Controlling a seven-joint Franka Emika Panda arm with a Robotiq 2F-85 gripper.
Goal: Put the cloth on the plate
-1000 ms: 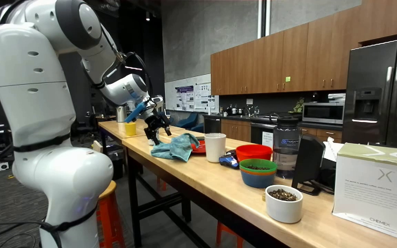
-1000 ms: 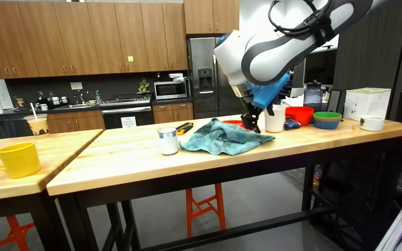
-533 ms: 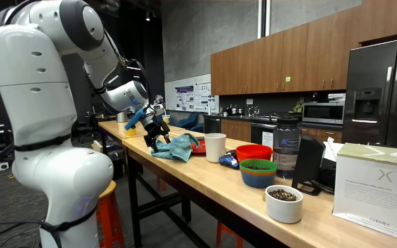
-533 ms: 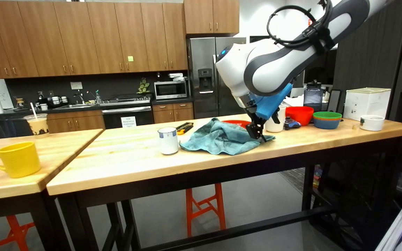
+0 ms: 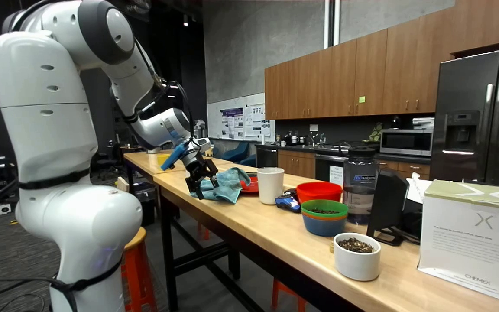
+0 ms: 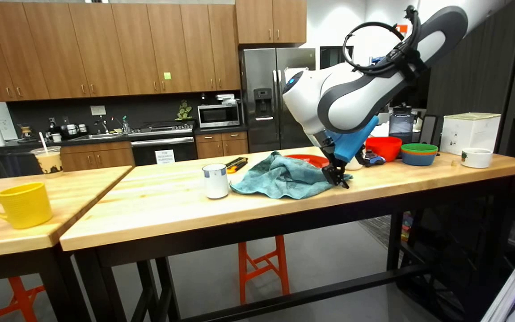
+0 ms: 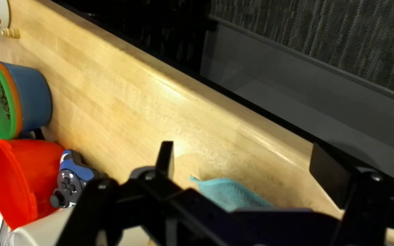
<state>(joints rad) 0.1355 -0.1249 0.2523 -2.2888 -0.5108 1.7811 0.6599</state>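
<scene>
So, bench (image 6: 163, 197) bears the cloth (image 6: 284, 179), rumpled toward the near side in an exterior view, red plate (image 6: 306, 159) just beyond on the far side; can't tell if they touch. Tool (image 7: 246, 167) spread wide at the cloth's right end, nothing pinched. Probably best: centre on the corner, go low, close on a thick fold so it won't slip, lift, lay over plate. Text: box (image 5: 470, 242) "CHEMEX"; sign (image 6: 165, 156) "FOR RESEARCH PURPOSES", rest unclear; bottle (image 5: 361, 186) "nalgene".
</scene>
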